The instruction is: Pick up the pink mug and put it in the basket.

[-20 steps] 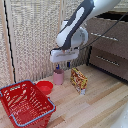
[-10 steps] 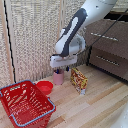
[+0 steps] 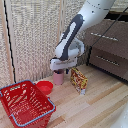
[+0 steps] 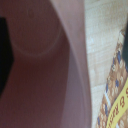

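Note:
The pale pink mug stands upright on the wooden surface between the small red bowl and the snack box. My gripper sits right on top of it, fingers pointing down at its rim. In the wrist view the mug's inside and wall fill the left two thirds of the picture. One dark finger shows inside the mug and the other outside it, both apart from the wall, so the gripper looks open. The big red basket stands at the exterior view's lower left.
A small red bowl lies between the mug and the basket. An orange snack box stands just to the mug's right in the exterior view and shows in the wrist view. A dark wooden dresser is at the back right.
My gripper has come down a little onto the mug's rim. The mug, bowl, box and basket have not moved.

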Motion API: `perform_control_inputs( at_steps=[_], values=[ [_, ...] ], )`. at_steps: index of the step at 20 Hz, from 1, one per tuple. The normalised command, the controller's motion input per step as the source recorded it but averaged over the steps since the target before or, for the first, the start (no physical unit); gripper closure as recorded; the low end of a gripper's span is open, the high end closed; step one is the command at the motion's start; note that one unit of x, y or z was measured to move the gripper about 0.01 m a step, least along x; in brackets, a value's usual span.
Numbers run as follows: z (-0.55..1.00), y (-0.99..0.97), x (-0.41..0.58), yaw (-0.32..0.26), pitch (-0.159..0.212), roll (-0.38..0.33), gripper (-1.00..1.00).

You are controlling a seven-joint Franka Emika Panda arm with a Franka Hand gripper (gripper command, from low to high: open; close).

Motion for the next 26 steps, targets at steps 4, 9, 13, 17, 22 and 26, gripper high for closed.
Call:
perform_control_inputs(
  at_steps=[4, 9, 13, 17, 22, 26],
  values=[
    [-0.18, -0.01, 0.003, 0.0, 0.017, -0.003, 1.0],
    [-0.04, -0.08, 0.087, 0.0, 0.004, 0.0, 1.0],
    [0.26, -0.23, 0.204, -0.001, 0.008, 0.056, 1.0],
    [0.68, -0.2, 0.306, -0.014, 0.059, 0.117, 1.0],
    [0.84, -0.17, 0.349, 0.0, 0.065, 0.095, 1.0],
    [0.84, -0.01, 0.319, 0.002, 0.08, 0.096, 1.0]
  ],
)
